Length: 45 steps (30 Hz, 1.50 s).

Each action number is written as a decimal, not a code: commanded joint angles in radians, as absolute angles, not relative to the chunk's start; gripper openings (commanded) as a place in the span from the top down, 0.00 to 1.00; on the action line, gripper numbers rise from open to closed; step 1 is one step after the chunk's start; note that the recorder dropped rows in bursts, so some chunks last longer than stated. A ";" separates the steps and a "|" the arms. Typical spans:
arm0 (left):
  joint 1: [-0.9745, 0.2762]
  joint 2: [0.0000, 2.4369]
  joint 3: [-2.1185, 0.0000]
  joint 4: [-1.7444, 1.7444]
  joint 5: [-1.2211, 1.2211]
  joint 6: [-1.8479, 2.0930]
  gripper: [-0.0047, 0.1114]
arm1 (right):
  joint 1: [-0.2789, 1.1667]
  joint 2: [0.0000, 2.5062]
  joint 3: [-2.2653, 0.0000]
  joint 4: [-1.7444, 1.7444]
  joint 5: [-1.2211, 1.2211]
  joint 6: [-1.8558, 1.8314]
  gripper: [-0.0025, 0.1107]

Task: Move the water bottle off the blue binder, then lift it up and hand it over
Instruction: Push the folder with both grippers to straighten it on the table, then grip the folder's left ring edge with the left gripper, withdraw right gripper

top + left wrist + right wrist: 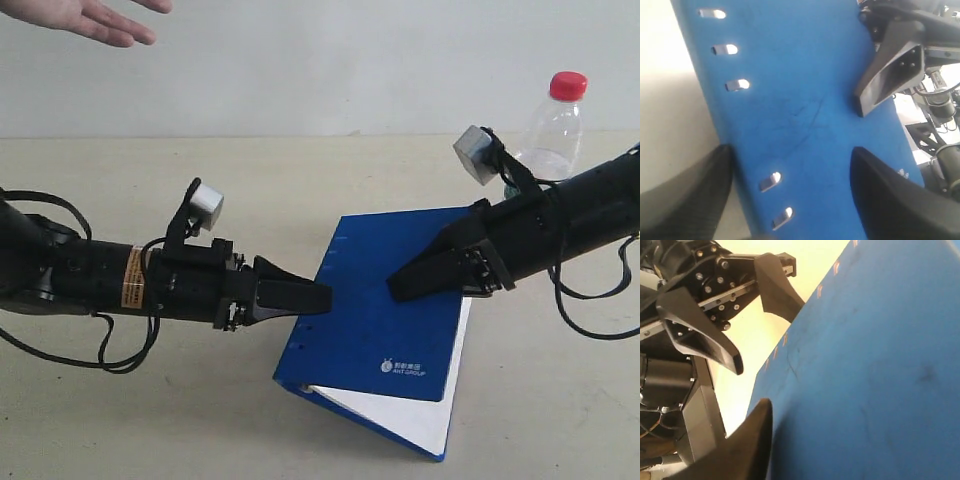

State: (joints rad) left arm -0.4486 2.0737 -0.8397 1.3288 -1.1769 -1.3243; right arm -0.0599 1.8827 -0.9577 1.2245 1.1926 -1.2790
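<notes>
The water bottle [553,135], clear with a red cap, stands upright on the table at the back right, behind my right arm and off the blue binder [380,300]. The binder lies near the middle with its logo towards the front, white pages showing under its cover. My left gripper [318,298] is at the slotted spine edge, open, its fingers straddling that edge [790,165]. My right gripper [415,280] is closed on the binder's far right part, one fingertip [762,412] low against the blue cover [875,370]. My right gripper holds the binder; my left holds nothing.
A person's open hand [95,20] reaches in at the top left, above the table. The beige table [180,420] runs back to a pale wall. Black cables hang by both arms.
</notes>
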 commanded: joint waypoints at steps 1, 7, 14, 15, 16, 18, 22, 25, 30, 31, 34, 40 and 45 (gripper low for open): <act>-0.463 2.094 -0.855 1.322 -1.198 -1.327 0.42 | -0.058 1.867 -0.959 1.244 1.221 -1.292 0.98; -0.463 2.207 -0.863 1.322 -1.221 -1.372 0.42 | -0.058 1.867 -0.959 1.244 1.221 -1.286 0.98; -0.463 2.231 -0.874 1.280 -1.221 -1.399 0.42 | -0.058 1.867 -0.959 1.244 1.221 -1.289 0.98; -0.463 2.231 -0.874 1.267 -1.221 -1.399 0.42 | -0.058 1.867 -0.959 1.244 1.221 -1.289 0.98; -0.463 2.231 -0.874 1.260 -1.221 -1.399 0.42 | -0.058 1.867 -0.959 1.246 1.221 -1.288 0.98; -0.463 2.230 -0.874 1.248 -1.221 -1.399 0.42 | -0.058 1.867 -0.959 1.251 1.221 -1.288 0.98; -0.470 2.230 -0.899 1.241 -1.221 -1.399 0.42 | -0.058 1.867 -0.959 1.251 1.221 -1.288 0.98; -0.490 2.230 -0.946 1.234 -1.221 -1.436 0.42 | -0.058 1.867 -0.959 1.235 1.221 -1.288 0.98; -0.552 2.230 -1.034 1.237 -1.221 -1.466 0.42 | -0.058 1.867 -0.959 1.196 1.221 -1.261 0.98; -0.568 2.230 -1.051 1.237 -1.221 -1.466 0.42 | -0.058 1.867 -0.959 1.190 1.221 -1.261 0.98; -0.611 2.230 -1.092 1.239 -1.221 -1.478 0.43 | -0.058 1.867 -0.959 1.191 1.221 -1.259 0.98; -0.636 2.230 -1.121 1.276 -1.221 -1.515 0.86 | -0.058 1.867 -0.959 1.191 1.221 -1.197 0.98; -0.619 2.230 -1.121 1.298 -1.221 -1.515 0.91 | -0.058 1.867 -0.959 1.191 1.221 -1.190 0.77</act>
State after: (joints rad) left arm -0.5976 2.2319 -1.1064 1.2593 -1.1546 -1.5242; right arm -0.0731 1.8743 -0.9577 1.1502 1.1758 -1.1870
